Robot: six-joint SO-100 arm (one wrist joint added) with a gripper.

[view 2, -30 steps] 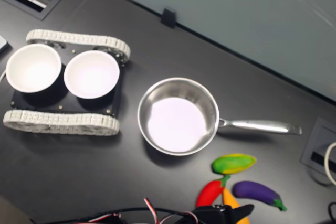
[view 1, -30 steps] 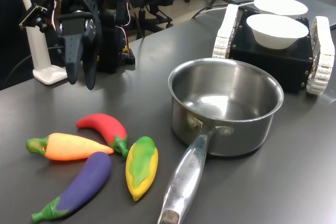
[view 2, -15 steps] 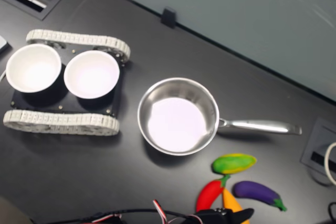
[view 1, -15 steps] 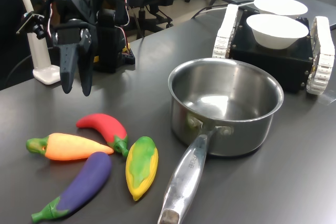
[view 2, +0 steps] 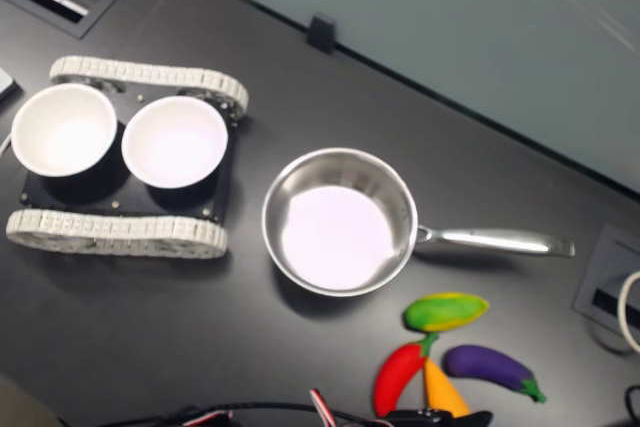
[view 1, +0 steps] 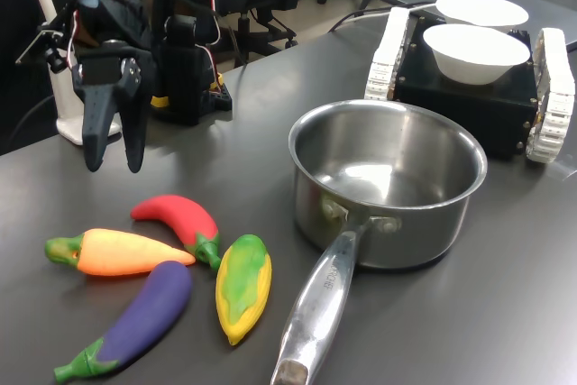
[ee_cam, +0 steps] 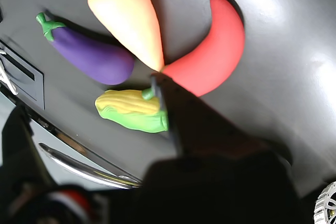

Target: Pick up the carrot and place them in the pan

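Presently the dark hand [view 1: 113, 167], jaws wide open and empty, hangs at upper left of the first exterior view above the tapered orange toy carrot [view 1: 117, 252] on the tabletop [view 1: 505, 313]. Risk: the carrot's tip touches the red toy chilli pepper [view 1: 180, 218] and lies beside the purple toy aubergine [view 1: 135, 317], so a narrow descent could nudge or seize a neighbour instead.

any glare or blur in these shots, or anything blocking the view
Wrist view: the dark, out-of-focus claw fills the foreground, with glare on the table. Second exterior view: the pan floor is washed out white. First exterior view: sharp and evenly lit.

In the first exterior view, the carrot [view 1: 117, 252] lies left of the pan [view 1: 388, 182] (well apart).
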